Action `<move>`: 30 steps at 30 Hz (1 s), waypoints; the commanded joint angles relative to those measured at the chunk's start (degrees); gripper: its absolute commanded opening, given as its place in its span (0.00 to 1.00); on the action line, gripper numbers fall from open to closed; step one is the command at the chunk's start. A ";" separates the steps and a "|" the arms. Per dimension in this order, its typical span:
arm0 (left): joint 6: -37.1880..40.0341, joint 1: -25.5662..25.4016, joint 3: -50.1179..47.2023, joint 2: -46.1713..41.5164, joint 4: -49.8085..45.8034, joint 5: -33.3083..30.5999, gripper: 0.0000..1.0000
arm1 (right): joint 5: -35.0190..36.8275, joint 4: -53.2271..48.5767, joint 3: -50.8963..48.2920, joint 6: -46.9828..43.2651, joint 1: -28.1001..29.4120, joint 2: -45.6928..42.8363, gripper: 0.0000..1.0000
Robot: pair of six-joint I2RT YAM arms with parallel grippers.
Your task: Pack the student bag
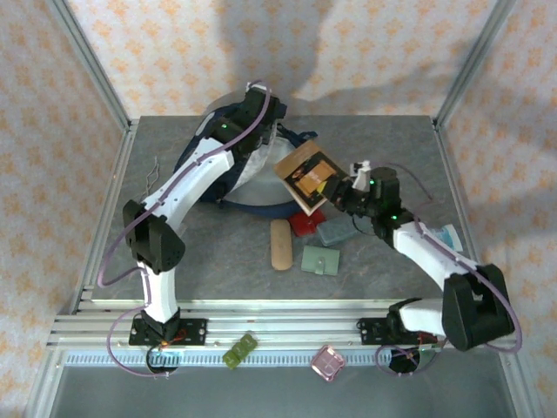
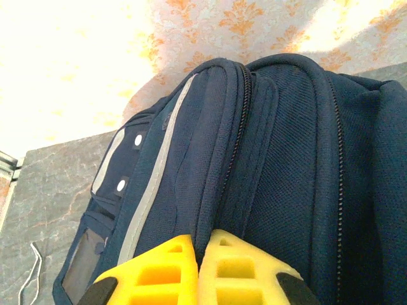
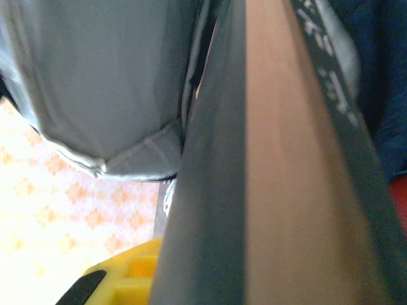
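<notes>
The student bag (image 1: 228, 171) lies at the back middle of the table, navy with a pale grey lining showing at its mouth (image 1: 261, 174). My left gripper (image 2: 203, 244) is shut on a fold of the bag's navy fabric (image 2: 267, 165) beside a zipper, at the bag's far top edge. My right gripper (image 1: 342, 193) is shut on a brown and dark-grey book (image 1: 305, 177), held tilted just above the bag's right edge. In the right wrist view the book (image 3: 280, 190) runs across the frame, one yellow finger (image 3: 130, 283) shows beside it, and the grey lining (image 3: 95, 82) lies beyond.
In front of the bag lie a tan pencil case (image 1: 280, 244), a red item (image 1: 306, 225), a grey-blue pouch (image 1: 332, 232) and a green-grey pouch (image 1: 320, 259). A green block (image 1: 239, 350) and a pink one (image 1: 327, 361) sit on the front rail. Metal frame posts border the table.
</notes>
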 commanded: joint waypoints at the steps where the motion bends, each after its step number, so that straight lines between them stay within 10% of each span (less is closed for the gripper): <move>1: 0.26 0.57 1.45 -3.70 6.22 0.32 0.00 | -3.26 13.73 3.91 2.25 1.70 3.74 0.00; 20: -0.33 0.63 -1.72 -4.93 7.46 4.04 0.00 | -6.49 10.64 45.50 4.75 9.05 50.91 0.00; 30: -2.96 0.64 -7.28 -5.98 10.32 7.93 0.00 | 6.07 -16.73 51.59 -0.94 8.09 54.55 0.37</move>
